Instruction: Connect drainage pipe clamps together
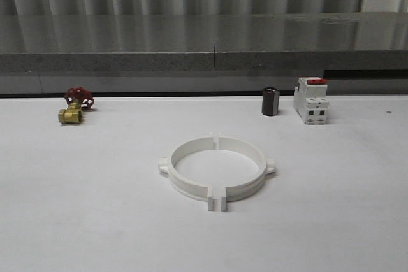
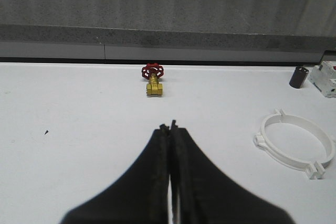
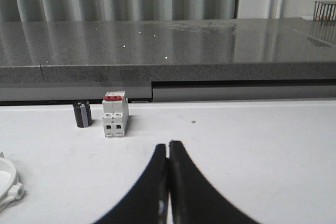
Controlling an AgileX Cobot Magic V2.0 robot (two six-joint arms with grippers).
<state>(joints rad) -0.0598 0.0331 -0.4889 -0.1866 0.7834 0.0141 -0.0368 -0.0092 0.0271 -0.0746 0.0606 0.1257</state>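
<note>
The two white drainage pipe clamps (image 1: 217,169) lie on the white table as one ring, their flat end tabs side by side at the near and far joints. The left wrist view has the ring (image 2: 297,143) off to one side, well apart from my left gripper (image 2: 171,126), which is shut with nothing in it. A small piece of the ring (image 3: 9,184) with its lug sits at the edge of the right wrist view. My right gripper (image 3: 168,144) is shut and empty, away from the ring.
A brass valve with a red handwheel (image 1: 76,107) sits at the table's back left. A dark cylinder (image 1: 270,102) and a white breaker with a red switch (image 1: 311,100) stand at the back right. A grey ledge (image 1: 204,49) runs behind the table.
</note>
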